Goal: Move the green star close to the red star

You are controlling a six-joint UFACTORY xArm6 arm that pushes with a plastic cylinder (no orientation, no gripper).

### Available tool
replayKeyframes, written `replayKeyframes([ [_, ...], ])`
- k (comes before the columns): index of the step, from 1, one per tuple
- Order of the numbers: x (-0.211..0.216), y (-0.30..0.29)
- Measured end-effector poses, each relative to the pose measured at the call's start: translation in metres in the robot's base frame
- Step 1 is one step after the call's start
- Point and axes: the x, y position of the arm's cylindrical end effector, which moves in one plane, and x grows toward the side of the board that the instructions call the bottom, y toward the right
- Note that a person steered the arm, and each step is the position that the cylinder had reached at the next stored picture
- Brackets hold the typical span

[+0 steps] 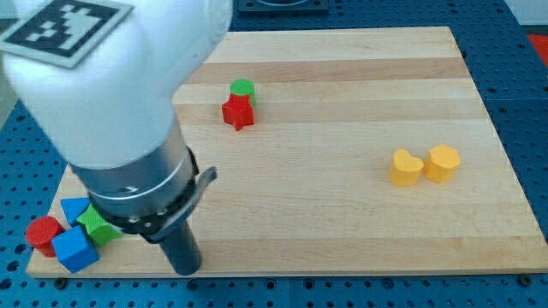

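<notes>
Red star point(238, 113) flush against green block point(242, 88)

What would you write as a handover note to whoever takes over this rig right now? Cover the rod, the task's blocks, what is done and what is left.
My tip is down near the view's bottom edge, just right of the bottom-left cluster, touching no block.
The green star sits in that cluster, partly hidden by the arm, next to the blue cube.
The red star lies near the view's top centre, with a green round block against it.
Done: nothing; the stars are far apart.
Left: push the green star up and right to the red star.
</notes>
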Motion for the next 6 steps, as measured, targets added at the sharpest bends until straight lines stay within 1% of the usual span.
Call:
replayKeyframes([
  [2,-0.004,-0.070],
  [4,-0.021,-0.119],
  [6,-0.052,-0.126],
])
